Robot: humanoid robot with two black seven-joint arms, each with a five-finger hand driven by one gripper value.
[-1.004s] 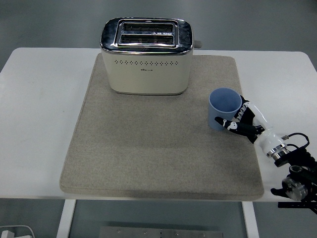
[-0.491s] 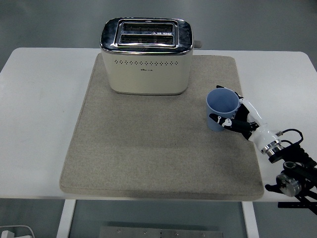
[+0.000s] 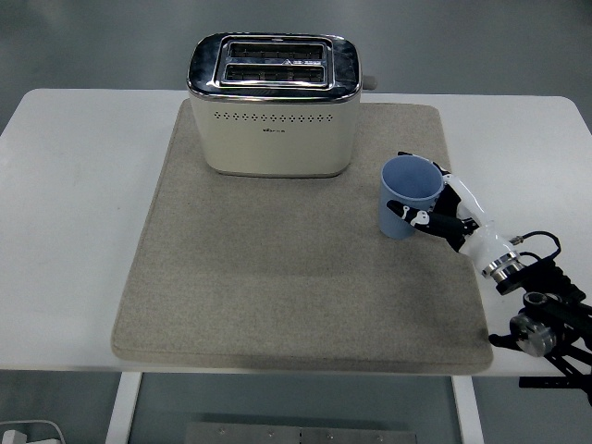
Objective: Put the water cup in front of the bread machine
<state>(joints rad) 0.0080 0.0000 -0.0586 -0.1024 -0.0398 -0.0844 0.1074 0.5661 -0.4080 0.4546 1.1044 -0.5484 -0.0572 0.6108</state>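
now the right hand [image 3: 442, 220] is wrapped around the blue water cup [image 3: 407, 197], with fingers [image 3: 418, 217] on its near wall and the thumb side behind it, so the cup is gripped. the cup is on the right part of the grey mat [image 3: 277, 277], to the right of the bread machine [image 3: 275, 104] and a little nearer than its front face; it looks slightly tilted, and i cannot tell if its bottom touches the mat. the left hand is not visible. to do this step well, i think the hand should carry the cup to the left, level and low over the mat, to the open area near the front of the machine, without hitting its right corner. the grip should open only when the cup stands flat.
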